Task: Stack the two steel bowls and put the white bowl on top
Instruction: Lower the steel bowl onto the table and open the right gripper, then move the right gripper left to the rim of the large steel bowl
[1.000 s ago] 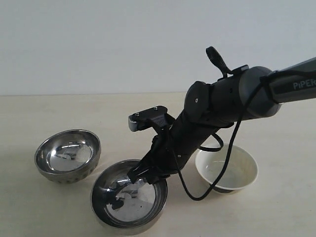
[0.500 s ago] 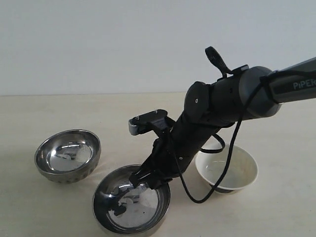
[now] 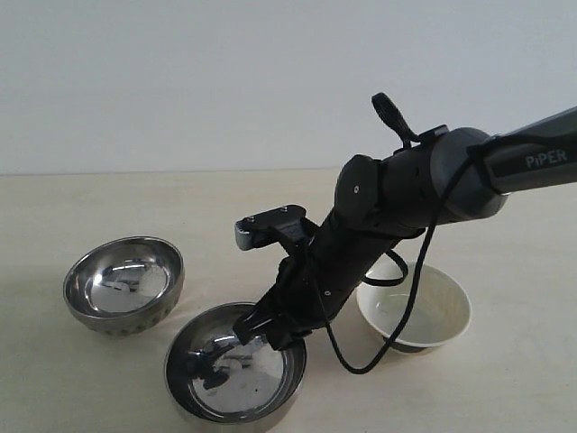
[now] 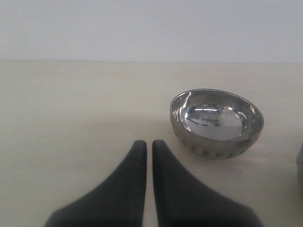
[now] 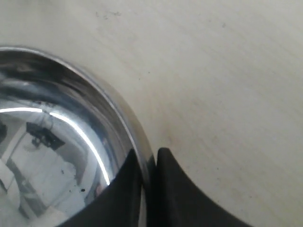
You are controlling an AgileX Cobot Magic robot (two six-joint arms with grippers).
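A plain steel bowl (image 3: pixel 234 372) sits at the front of the table, and my right gripper (image 3: pixel 268 334) is shut on its far rim. In the right wrist view one finger is inside that steel bowl (image 5: pixel 57 156) and the other outside, the right gripper (image 5: pixel 148 158) pinching the wall. The dimpled steel bowl (image 3: pixel 123 284) rests at the left, upright and empty. It also shows in the left wrist view as the dimpled bowl (image 4: pixel 216 122), ahead of my left gripper (image 4: pixel 146 144), which is shut on nothing. The white bowl (image 3: pixel 416 308) stands at the right, behind the right arm.
The pale wooden table (image 3: pixel 505 379) runs back to a plain white wall (image 3: pixel 180 81). The right arm's black cable (image 3: pixel 361 356) loops down in front of the white bowl. Bare table (image 4: pixel 61 104) lies around the left gripper.
The right gripper and the plain steel bowl it holds shifted slightly forward and then a little left. The other two bowls stayed put.
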